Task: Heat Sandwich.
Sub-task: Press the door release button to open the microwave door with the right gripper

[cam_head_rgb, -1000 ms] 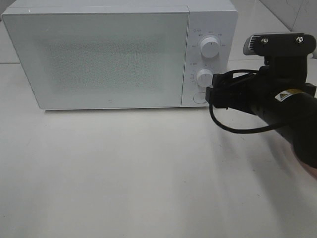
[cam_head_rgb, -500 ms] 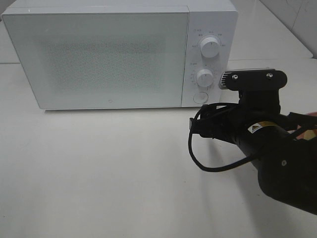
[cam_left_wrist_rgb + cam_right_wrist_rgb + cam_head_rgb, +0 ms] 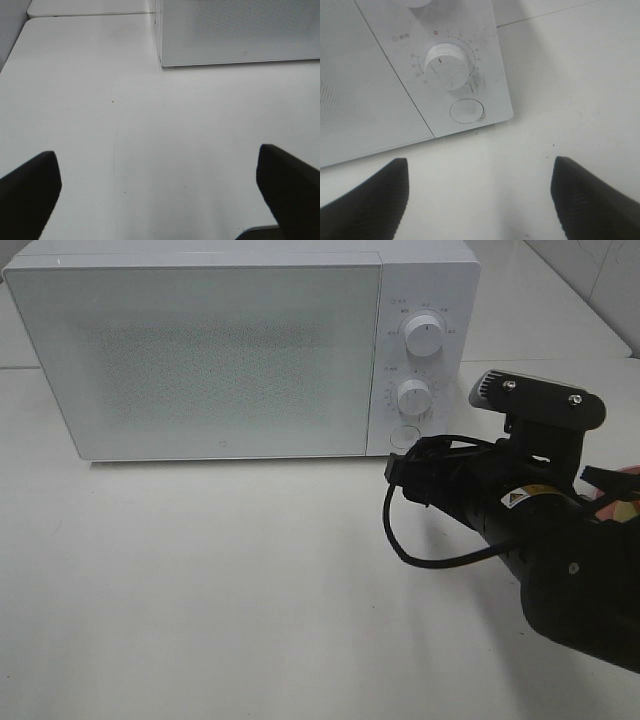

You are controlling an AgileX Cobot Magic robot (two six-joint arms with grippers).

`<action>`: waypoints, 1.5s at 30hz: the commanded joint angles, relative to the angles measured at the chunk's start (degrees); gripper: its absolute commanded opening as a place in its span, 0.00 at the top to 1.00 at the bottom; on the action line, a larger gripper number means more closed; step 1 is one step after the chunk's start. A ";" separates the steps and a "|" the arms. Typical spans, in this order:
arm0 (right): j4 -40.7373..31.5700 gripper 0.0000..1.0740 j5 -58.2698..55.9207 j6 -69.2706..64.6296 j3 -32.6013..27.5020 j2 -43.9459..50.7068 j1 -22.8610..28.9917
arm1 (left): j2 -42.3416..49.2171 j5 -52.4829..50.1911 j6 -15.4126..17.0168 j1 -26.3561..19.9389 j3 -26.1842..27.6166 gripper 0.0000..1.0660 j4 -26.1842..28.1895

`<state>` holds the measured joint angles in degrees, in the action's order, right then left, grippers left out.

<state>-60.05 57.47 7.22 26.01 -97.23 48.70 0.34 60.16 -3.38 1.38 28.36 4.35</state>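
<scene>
The sandwich shows only in part, in a reddish dish at the right edge of the high view, behind the right arm. A white microwave [image 3: 200,350] stands at the back of the table with its door closed. My right gripper [image 3: 480,195] is open and empty, its two dark fingers [image 3: 370,200] wide apart, a short way in front of the microwave's round button [image 3: 466,110] below the lower knob [image 3: 447,65]. In the high view the right arm [image 3: 540,530] reaches in from the right toward that button [image 3: 404,436]. My left gripper [image 3: 157,185] hangs open and empty over bare table, left of the microwave [image 3: 240,30].
The control panel carries an upper knob [image 3: 424,337] and a lower knob [image 3: 413,397]. A loose black cable [image 3: 420,550] loops under the right arm. Something pinkish [image 3: 628,485] shows at the right edge behind the arm. The white table [image 3: 200,590] spreads in front.
The right arm has come down and to the left from beside the knobs, and its front end now sits before the round button. Its fingers have drawn in slightly. The left gripper has not moved.
</scene>
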 commanded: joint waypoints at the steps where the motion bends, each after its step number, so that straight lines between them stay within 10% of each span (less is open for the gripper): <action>1: 0.46 0.30 0.11 -8.31 -0.06 0.11 0.17 | 1.15 -0.80 0.11 0.23 -0.23 0.06 0.23; 23: 9.68 0.57 -0.52 -71.85 -0.06 0.11 0.11 | 1.15 -0.80 0.11 0.23 -0.23 0.06 0.23; 33: 6.47 0.95 -2.92 -77.52 -0.06 -0.34 -0.06 | 1.15 -0.80 0.11 0.23 -0.23 0.06 0.23; 45: 5.61 1.00 -3.90 -80.90 0.00 -2.01 -1.43 | 1.15 -0.80 0.11 0.23 -0.23 0.06 0.23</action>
<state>-55.06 54.14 -72.59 26.01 -98.72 47.96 0.34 60.16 -3.38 1.38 28.36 4.35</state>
